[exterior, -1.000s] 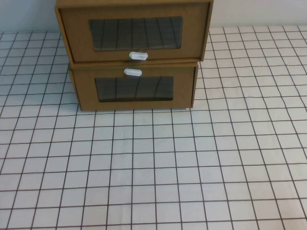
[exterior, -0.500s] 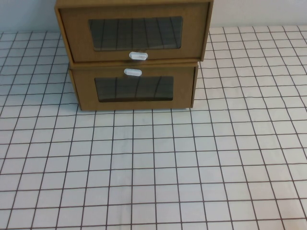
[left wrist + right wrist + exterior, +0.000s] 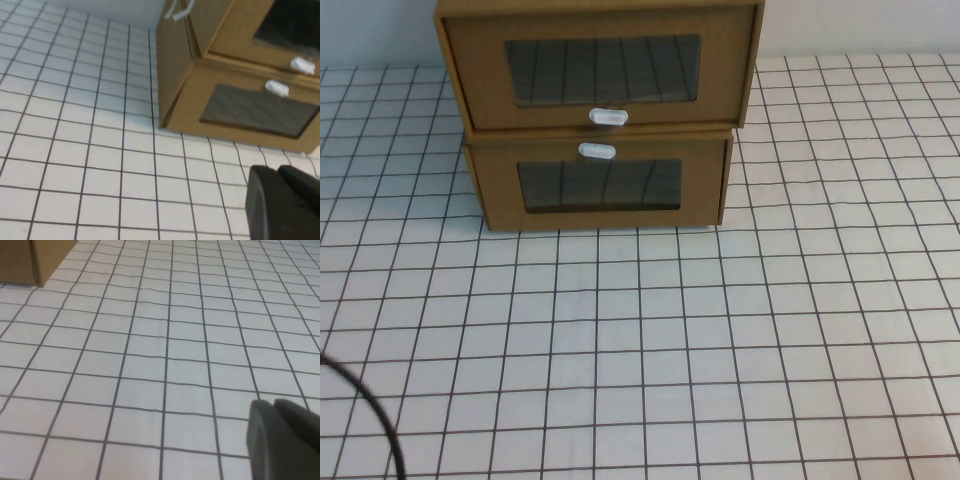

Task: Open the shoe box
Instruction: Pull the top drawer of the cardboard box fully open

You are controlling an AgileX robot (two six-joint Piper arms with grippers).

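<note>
Two brown cardboard shoe boxes with dark front windows are stacked at the back of the table, the upper box [image 3: 600, 70] on the lower box [image 3: 600, 185]. Both fronts are closed. Each has a small white handle: the upper handle [image 3: 608, 117] and the lower handle [image 3: 597, 151]. In the left wrist view, the left gripper [image 3: 277, 172] hangs shut and empty over the table, short of the lower box's handle [image 3: 276, 88]. My right gripper [image 3: 274, 404] is shut and empty too, above bare grid cloth, with a box corner [image 3: 30, 260] far off. Neither gripper appears in the high view.
A white cloth with a black grid [image 3: 670, 350] covers the table. A black cable [image 3: 370, 410] curves across the front left corner of the high view. A pale wall stands behind the boxes.
A black cable has come into the front left corner of the high view. The boxes have not moved.
</note>
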